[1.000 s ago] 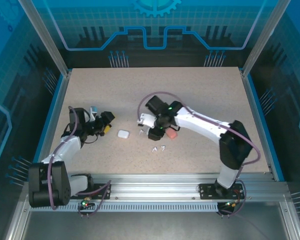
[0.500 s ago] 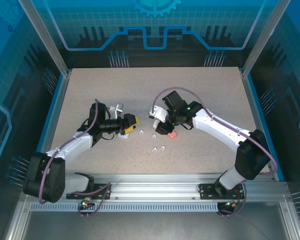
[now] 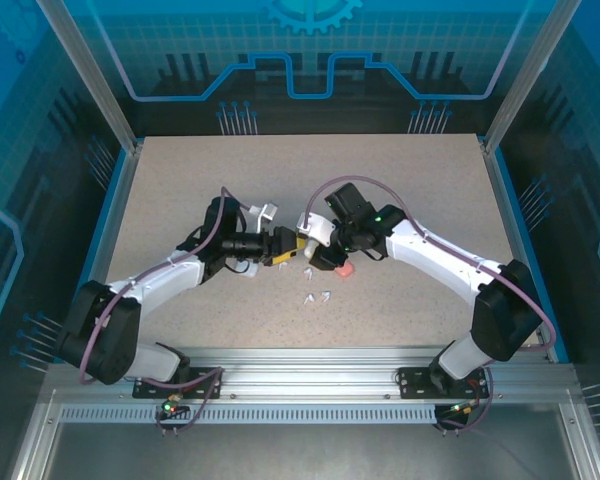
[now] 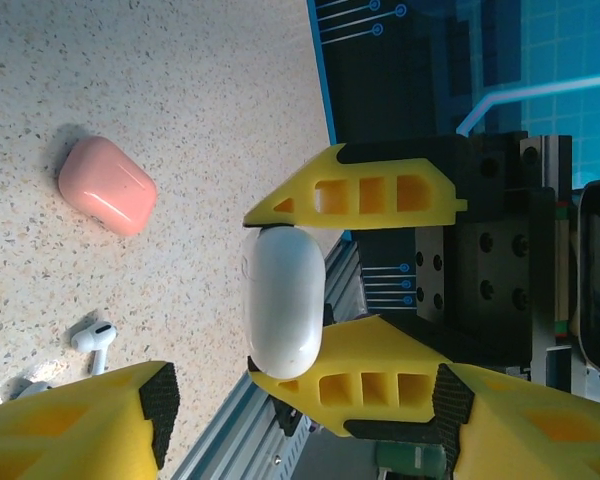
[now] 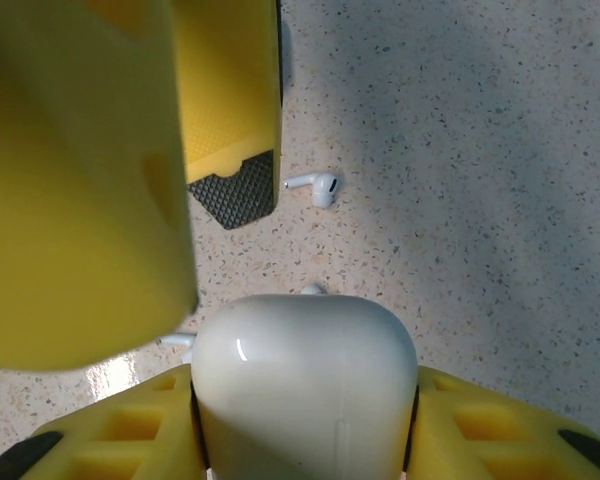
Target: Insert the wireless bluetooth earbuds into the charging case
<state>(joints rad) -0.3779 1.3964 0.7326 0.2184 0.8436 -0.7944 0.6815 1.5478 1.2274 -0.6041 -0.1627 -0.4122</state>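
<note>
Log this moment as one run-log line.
left pincer: open | right pincer: shut on white case | earbuds: loose on table

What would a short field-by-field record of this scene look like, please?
Right tool: shut on the white case
Left tool: open, close to the white case
White case lid: closed
Pink case: closed, lying on the table
Loose item: white earbud on the table, near the pink case
</note>
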